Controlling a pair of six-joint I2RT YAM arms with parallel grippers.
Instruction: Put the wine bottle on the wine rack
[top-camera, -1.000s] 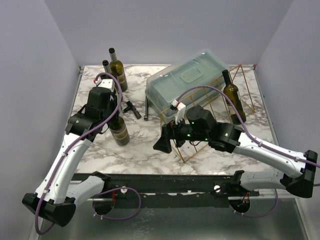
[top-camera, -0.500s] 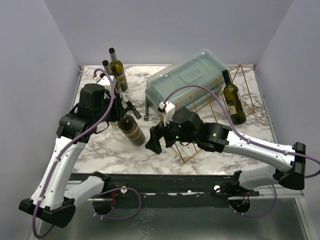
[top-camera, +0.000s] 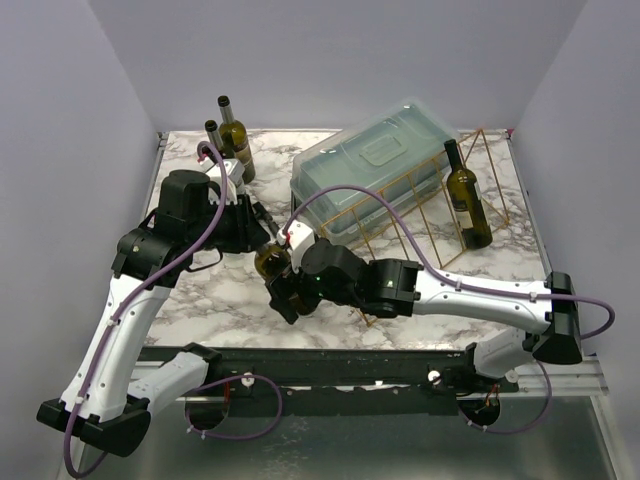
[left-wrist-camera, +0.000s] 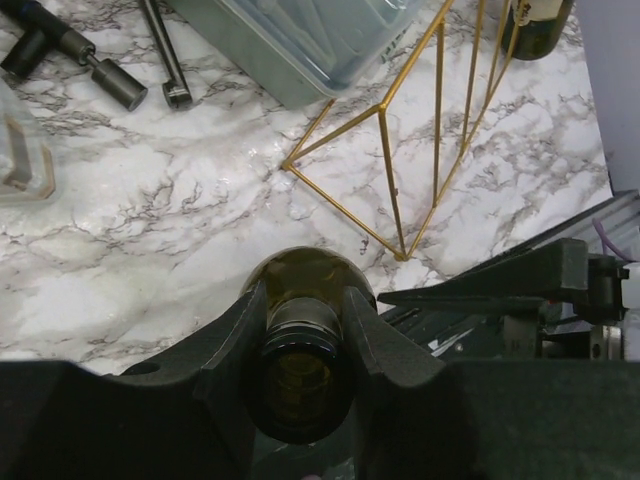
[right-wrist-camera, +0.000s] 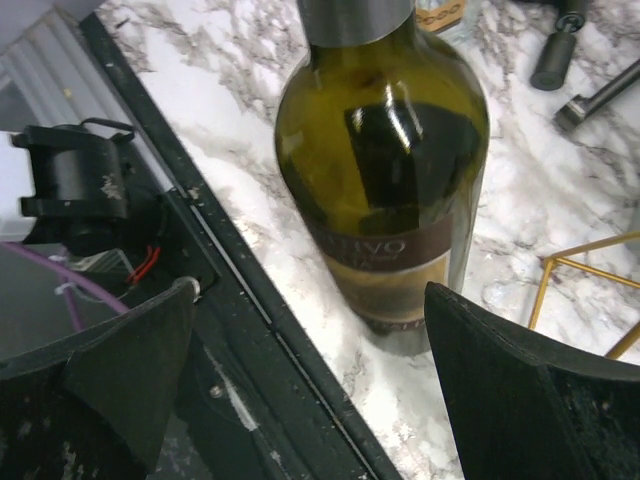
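Left gripper (left-wrist-camera: 303, 335) clamped on bottle (right-wrist-camera: 385, 170) neck. Right gripper (right-wrist-camera: 315, 365) wide open, flanking bottle body. Rack (left-wrist-camera: 381, 108) nearby.

Bare marble (left-wrist-camera: 150, 200) left of the wine rack (left-wrist-camera: 391, 180); plastic box (top-camera: 375, 160) behind, tilted bottle (top-camera: 467, 200) at far end.

The wine rack (left-wrist-camera: 380, 108) is sitting right of centre on the bench (top-camera: 205, 298), with the plastic box (top-camera: 375, 160) lying against its rear left side. A second bottle (top-camera: 467, 200) is lying tilted in its right part. Two more bottles (top-camera: 237, 140) are standing back left. The wine bottle (top-camera: 270, 262) is hanging before the rack's left end, between the left gripper (left-wrist-camera: 305, 340) and the right gripper (right-wrist-camera: 320, 370).
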